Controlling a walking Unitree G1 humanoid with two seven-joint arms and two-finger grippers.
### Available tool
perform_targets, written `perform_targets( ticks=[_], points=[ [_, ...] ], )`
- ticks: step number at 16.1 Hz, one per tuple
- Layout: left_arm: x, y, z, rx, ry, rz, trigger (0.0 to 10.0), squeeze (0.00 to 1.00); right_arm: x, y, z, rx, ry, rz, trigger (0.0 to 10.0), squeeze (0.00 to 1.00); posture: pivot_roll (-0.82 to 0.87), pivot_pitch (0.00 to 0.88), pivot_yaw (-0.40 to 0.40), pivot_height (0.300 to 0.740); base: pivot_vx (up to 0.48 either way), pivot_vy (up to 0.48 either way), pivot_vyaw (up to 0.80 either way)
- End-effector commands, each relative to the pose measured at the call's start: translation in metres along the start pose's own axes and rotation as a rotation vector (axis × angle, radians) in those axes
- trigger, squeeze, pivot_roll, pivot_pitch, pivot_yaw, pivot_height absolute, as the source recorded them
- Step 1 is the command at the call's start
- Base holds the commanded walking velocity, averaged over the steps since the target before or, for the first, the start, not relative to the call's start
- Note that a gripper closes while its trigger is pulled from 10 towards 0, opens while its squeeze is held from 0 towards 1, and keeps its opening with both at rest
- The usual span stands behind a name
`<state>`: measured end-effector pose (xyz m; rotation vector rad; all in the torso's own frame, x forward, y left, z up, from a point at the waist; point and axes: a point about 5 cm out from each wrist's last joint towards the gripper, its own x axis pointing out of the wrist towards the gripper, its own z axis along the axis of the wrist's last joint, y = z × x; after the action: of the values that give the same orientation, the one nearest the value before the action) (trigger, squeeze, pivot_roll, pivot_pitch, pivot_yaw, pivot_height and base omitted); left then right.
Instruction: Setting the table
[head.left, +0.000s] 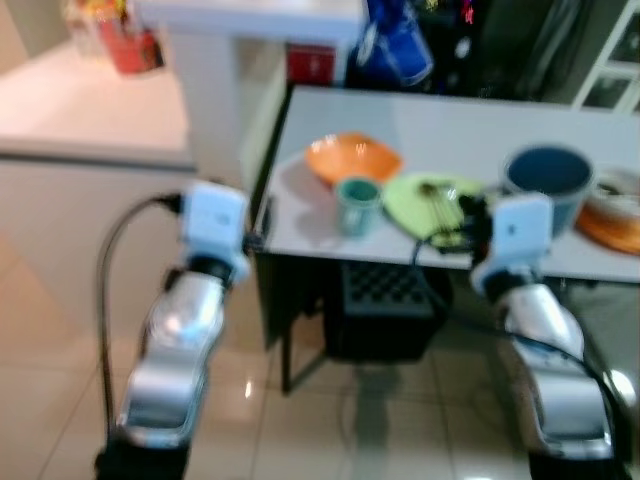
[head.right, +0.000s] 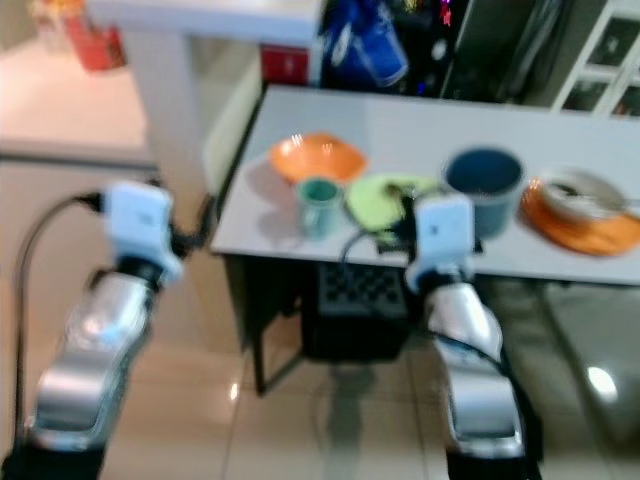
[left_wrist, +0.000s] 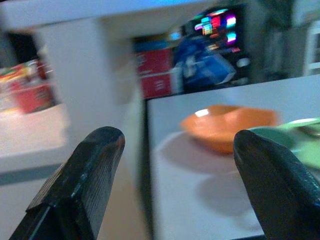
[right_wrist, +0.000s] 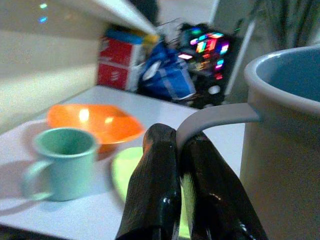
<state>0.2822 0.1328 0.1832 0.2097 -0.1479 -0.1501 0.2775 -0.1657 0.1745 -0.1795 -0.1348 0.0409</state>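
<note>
- Right gripper (right_wrist: 177, 192) hangs at the table's (head.left: 450, 125) near edge with fingers pressed together, holding the blue pot's (head.left: 548, 178) handle (right_wrist: 215, 120).
- Green plate (head.left: 432, 205) lies at that edge, just left of this gripper.
- Left gripper (left_wrist: 175, 175), spread wide, is off the table's left corner, farther from the dishes.

Motion blur softens both head views; the utensils on the green plate (head.left: 432, 203) cannot be identified; the orange plate (head.left: 612, 228) is cut off by the frame edge; the right gripper (right_wrist: 175, 150) hides part of the blue pot (right_wrist: 285, 125) handle
</note>
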Motion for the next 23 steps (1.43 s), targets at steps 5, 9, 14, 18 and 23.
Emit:
perform_targets(
  ticks=[5, 9, 14, 18, 23],
  points=[
    [0.0008, 0.0054, 0.0014, 0.021, -0.006, 0.009, 10.0, 0.0, 0.0, 0.0, 0.0027, 0.037, -0.007, -0.008, 10.0, 0.0, -0.01, 0.0, -0.025, 0.74, 0.0, -0.373, 0.0],
    [0.0012, 0.005, 0.0018, 0.026, -0.008, 0.001, 10.0, 0.0, -0.0007, 0.0008, 0.0011, 0.049, 0.0, -0.013, 10.0, 0.0, -0.01, 0.0, -0.019, 0.74, 0.0, -0.376, 0.0],
    [0.0014, 0.0051, 0.0016, 0.026, -0.008, -0.002, 10.0, 0.0, -0.0017, 0.0012, -0.0019, 0.066, 0.018, -0.019, 10.0, 0.0, -0.01, 0.0, -0.015, 0.74, 0.0, -0.298, 0.0],
    [0.0041, 0.0085, 0.0033, 0.007, -0.01, 0.016, 10.0, 0.0, -0.0009, 0.0011, -0.004, 0.068, 0.043, -0.028, 10.0, 0.0, 0.0, 0.0, -0.015, 0.74, 0.0, 0.0, 0.0],
    [0.005, 0.0078, 0.0076, -0.007, -0.047, -0.017, 10.0, 0.0, 0.0004, 0.0013, -0.0002, 0.136, 0.03, -0.03, 10.0, 0.0, -0.01, 0.0, -0.01, 0.74, 0.29, 0.0, -0.42]
  ],
)
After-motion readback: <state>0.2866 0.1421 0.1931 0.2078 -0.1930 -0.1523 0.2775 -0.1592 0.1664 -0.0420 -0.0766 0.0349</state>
